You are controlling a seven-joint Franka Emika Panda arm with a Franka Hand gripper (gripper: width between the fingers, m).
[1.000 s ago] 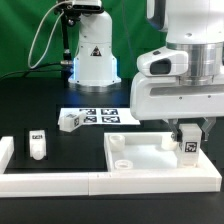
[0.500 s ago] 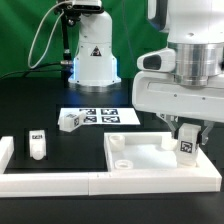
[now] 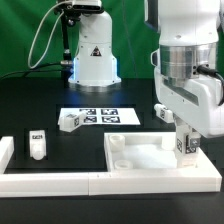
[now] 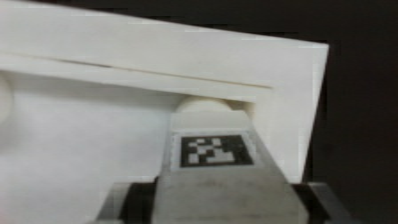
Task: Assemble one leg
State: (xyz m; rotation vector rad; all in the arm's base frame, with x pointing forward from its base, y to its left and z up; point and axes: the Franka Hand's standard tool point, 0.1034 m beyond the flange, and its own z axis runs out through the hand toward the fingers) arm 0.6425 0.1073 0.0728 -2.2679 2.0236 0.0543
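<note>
My gripper [image 3: 186, 134] is shut on a white leg [image 3: 186, 145] with a black-and-white marker tag. It holds the leg upright over the right end of the large white slab [image 3: 140, 155]. In the wrist view the leg [image 4: 221, 160] runs from between my fingers to the slab's raised rim [image 4: 160, 75], with its far tip at a corner recess. Whether the tip is seated in the hole I cannot tell. A second leg [image 3: 37, 144] lies at the exterior view's left. A third leg [image 3: 69, 121] lies on its side by the marker board [image 3: 103, 117].
A white L-shaped rail [image 3: 50, 182] runs along the table's front edge and up at the exterior view's left. The robot base [image 3: 92, 55] with its cable stands behind the marker board. Black table surface shows round the slab.
The wrist and arm body have turned. The leg has stayed in the gripper at the slab's right end.
</note>
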